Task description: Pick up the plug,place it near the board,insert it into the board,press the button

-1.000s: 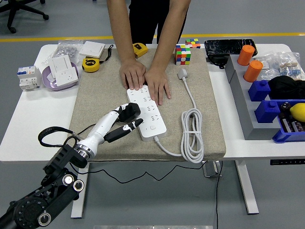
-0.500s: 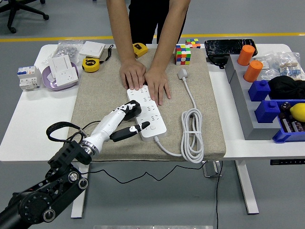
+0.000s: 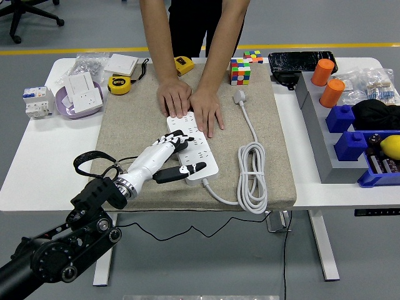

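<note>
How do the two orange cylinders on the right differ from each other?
The far orange cylinder stands nearer the table's back edge, beside the black tray; the near orange cylinder stands closer to the robot, just behind the blue blocks. Both are upright, the same orange and alike in shape.

Power strips: 1, white (image 3: pixel 192 149), on the mat.
My hands in view: 1, left hand (image 3: pixel 164 156).
Person's hands: 2 (image 3: pixel 174 97) (image 3: pixel 207 110), both flat on the strip.
Tape measures: 2, yellow (image 3: pixel 119 84) (image 3: pixel 182 64).
Colour cubes: 2 (image 3: pixel 240 70) (image 3: pixel 253 56).
Orange cylinders: 2 (image 3: pixel 323 72) (image 3: pixel 332 92).
Blue bins: 1 (image 3: pixel 338 117) (image 3: pixel 349 143) (image 3: pixel 374 172).
Coiled white cables: 1 (image 3: pixel 252 177).
Desks I can see: 1 (image 3: pixel 44 153).
</note>
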